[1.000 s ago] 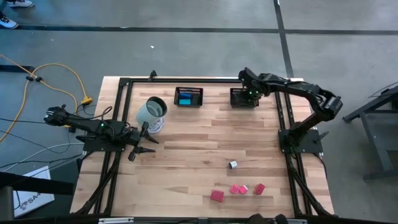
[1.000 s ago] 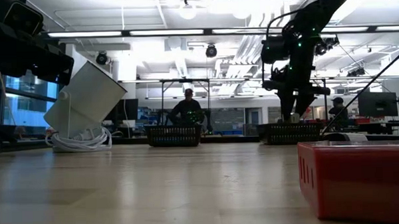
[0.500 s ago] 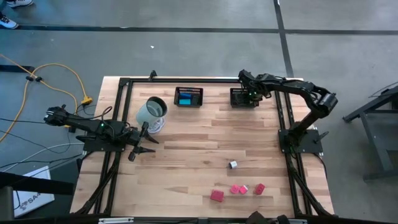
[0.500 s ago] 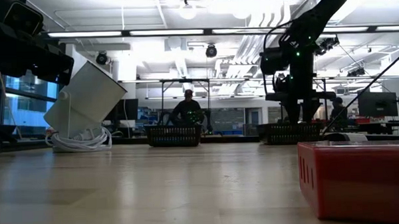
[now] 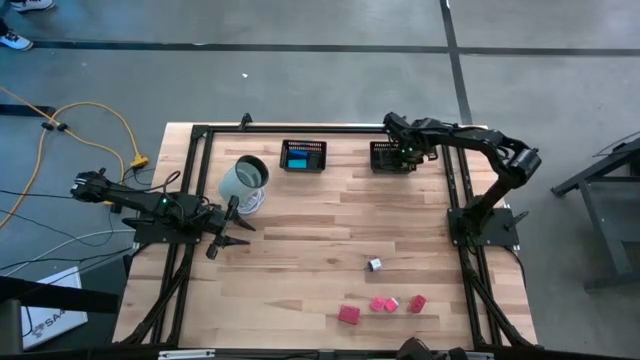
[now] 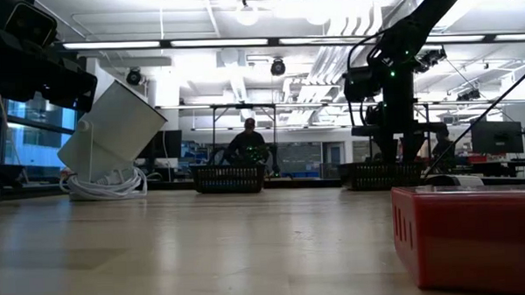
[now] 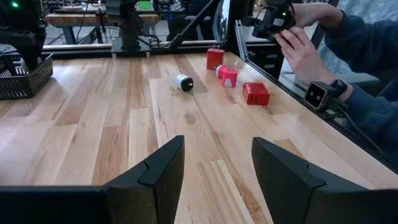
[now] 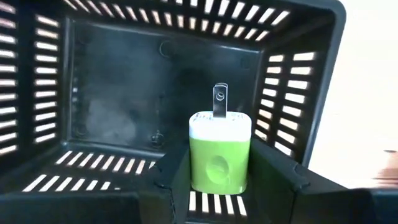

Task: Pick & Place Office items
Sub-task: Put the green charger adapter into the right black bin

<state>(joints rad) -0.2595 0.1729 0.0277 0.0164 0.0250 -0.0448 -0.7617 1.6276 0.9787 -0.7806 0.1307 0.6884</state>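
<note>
The right pincer [image 5: 404, 152] hangs over the right-hand black basket [image 5: 385, 160] at the far edge of the bench [image 5: 300, 250]. Its fingers [image 8: 273, 168] are clamped on a green charger block [image 8: 219, 152] with a white top and metal prongs standing upright, and the block sits snugly between the two dark pads. In the right wrist view the block hangs inside the basket's slotted walls, above its dark floor; whether it touches the floor cannot be told.

The left pincer [image 7: 214, 168] waits near the left edge of the bench, well above the wood, its fingers partly open with nothing between them.

A second black basket [image 5: 303, 156] stands to the left of the first and holds a blue piece [image 5: 299, 160]. Near the front of the bench lie a small white and black piece [image 5: 374, 265] and, closer to the front edge, a red block [image 5: 348, 314], pink pieces [image 5: 384, 304] just beside each other, and another red block [image 5: 416, 302]. A white cylindrical lamp-like thing [image 5: 244, 180] sits tilted on a coil of white cable near the left arm.

In the left wrist view a person's hand [image 7: 305, 53] holds a dark device beyond the bench edge.
</note>
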